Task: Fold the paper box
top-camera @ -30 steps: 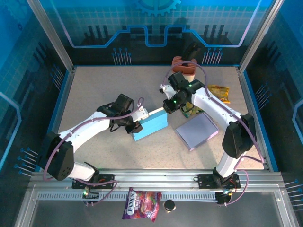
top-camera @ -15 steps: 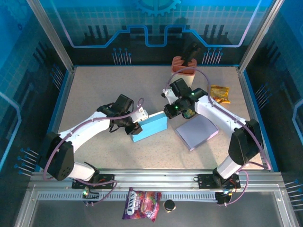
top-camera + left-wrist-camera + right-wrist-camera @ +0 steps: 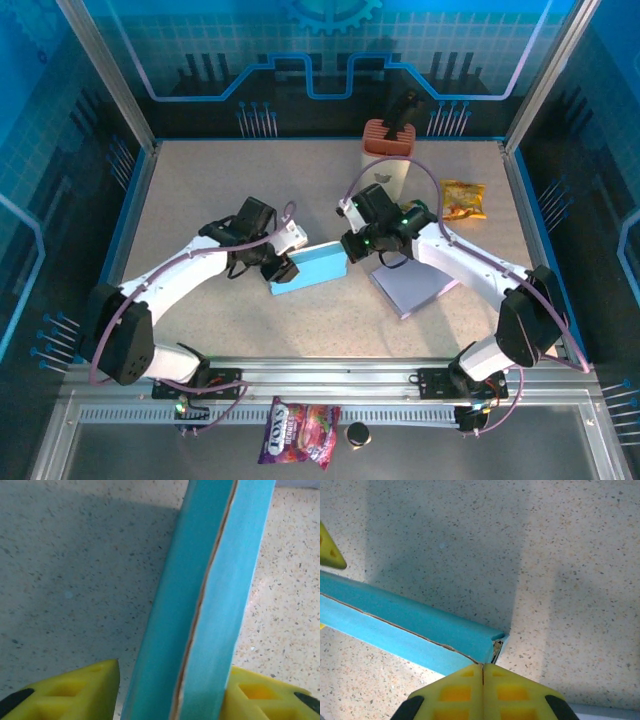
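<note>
Top view
Item: blue box, flat and oblong, plain on its upper face.
Place: mid-table, between the two grippers.
Long axis: near-left to far-right, at a shallow slant.
Left gripper: at the box's near-left end.
Right gripper: at the box's far-right end.
Surface: speckled beige table; a purple pad just right of the box; a yellow snack bag well apart.
Room: blue patterned walls.

Left wrist view
Item: box, with a brown cut seam along its length.
Left gripper: spread, one yellow finger on each side of the box; contact on the right side is unclear.
Surface: table, partly shaded.

Right wrist view
Item: box, its end corner slightly gaping.
Right gripper: fingers pressed together at that corner; possibly nipping a flap.
Surface: table.
</note>
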You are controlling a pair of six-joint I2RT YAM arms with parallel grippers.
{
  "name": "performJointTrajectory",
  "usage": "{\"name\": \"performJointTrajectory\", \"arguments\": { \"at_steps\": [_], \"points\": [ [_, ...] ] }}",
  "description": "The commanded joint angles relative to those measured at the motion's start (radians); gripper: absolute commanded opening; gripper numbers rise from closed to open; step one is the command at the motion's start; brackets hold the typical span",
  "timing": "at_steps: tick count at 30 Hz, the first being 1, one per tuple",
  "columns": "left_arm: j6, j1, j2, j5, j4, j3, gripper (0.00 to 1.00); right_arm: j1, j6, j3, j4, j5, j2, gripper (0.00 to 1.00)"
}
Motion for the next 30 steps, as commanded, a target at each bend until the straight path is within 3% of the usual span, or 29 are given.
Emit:
{"name": "performJointTrajectory", "arguments": {
  "at_steps": [1,10,19,22,30],
  "points": [
    [-0.063,0.008,-0.06,0.016,0.054,-0.015,0.56,0.024,0.04,-0.021,0.0,0.024,-0.015,0.0],
    [-0.202,0.02,-0.158,0.046,0.125,-0.067,0.63,0.055,0.102,-0.011,0.0,0.072,-0.013,0.0],
    [-0.42,0.023,-0.268,-0.065,0.073,-0.043,0.63,0.08,0.16,0.016,-0.02,0.114,-0.006,0.0],
    [-0.508,0.025,-0.335,-0.127,-0.004,-0.036,0.56,0.088,0.179,0.025,-0.028,0.129,0.002,0.0],
    [-0.832,0.02,-0.386,-0.261,-0.45,0.06,0.3,0.109,0.205,0.065,-0.058,0.161,0.025,0.0]
  ]
}}
